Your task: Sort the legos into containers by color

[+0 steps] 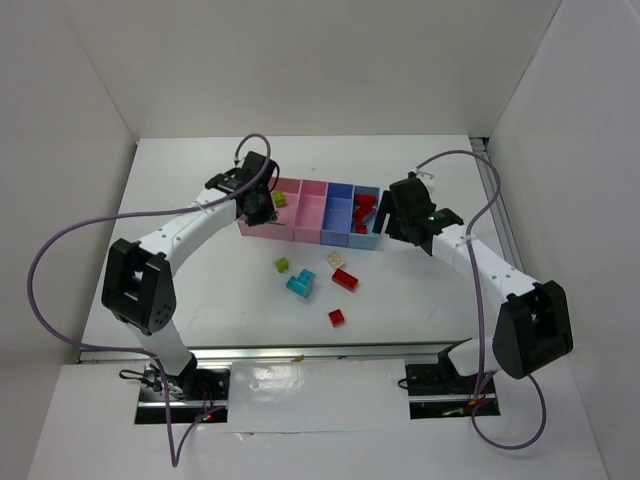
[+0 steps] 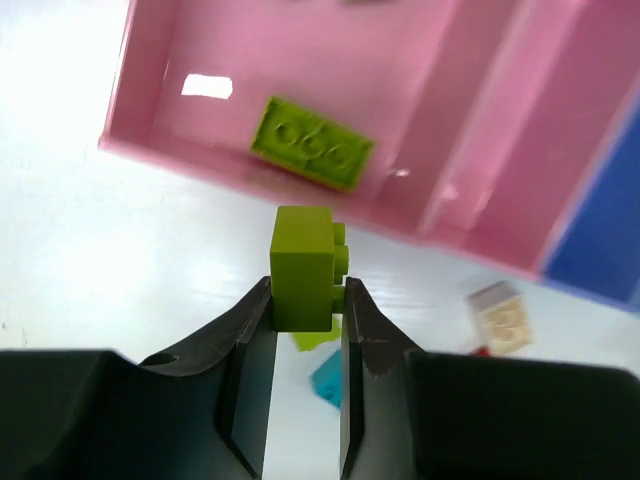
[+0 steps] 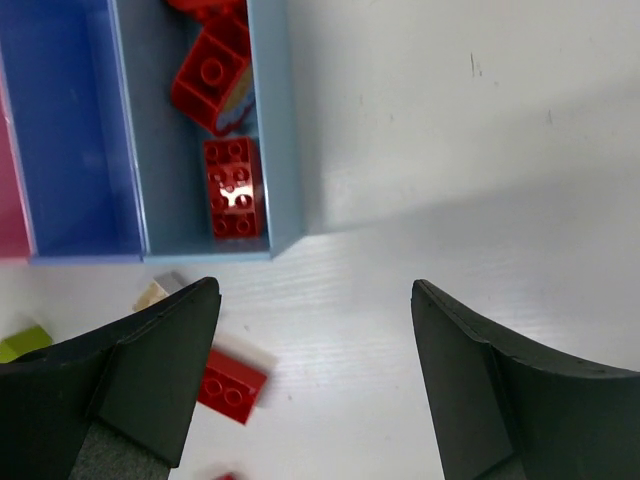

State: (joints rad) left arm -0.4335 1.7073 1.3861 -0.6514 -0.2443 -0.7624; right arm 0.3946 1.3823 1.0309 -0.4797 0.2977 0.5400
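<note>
Covering the pink end of the tray (image 1: 312, 212) in the top view, the left gripper (image 1: 258, 205) hides from that camera the lime green brick (image 2: 303, 268) it has hold of. Only the left wrist view shows the brick, pinched between jaws closed to its width, studs facing right. It sits in front of the near wall of the end pink compartment (image 2: 200, 50), where a second lime brick (image 2: 312, 143) lies flat and slightly blurred. How high the held brick hangs above the table (image 1: 200, 290) cannot be told. Behind the fingers, slivers of a loose lime brick (image 1: 283, 265) and a cyan brick (image 1: 300, 283) peep out, mostly hidden, and a cream brick (image 1: 336, 259) is out of focus at the right. The right gripper (image 3: 315, 300) hovers with jaws spread wide and nothing between them, over table just beside the light blue compartment (image 3: 275, 120). Red bricks (image 3: 232, 187) lie in it, the upper ones cut off by the frame's edge. Its left finger masks part of the cream brick, and a loose red brick (image 3: 232, 385) is blurred. A second loose red brick (image 1: 337, 317) lies apart, nearer the arm bases.
</note>
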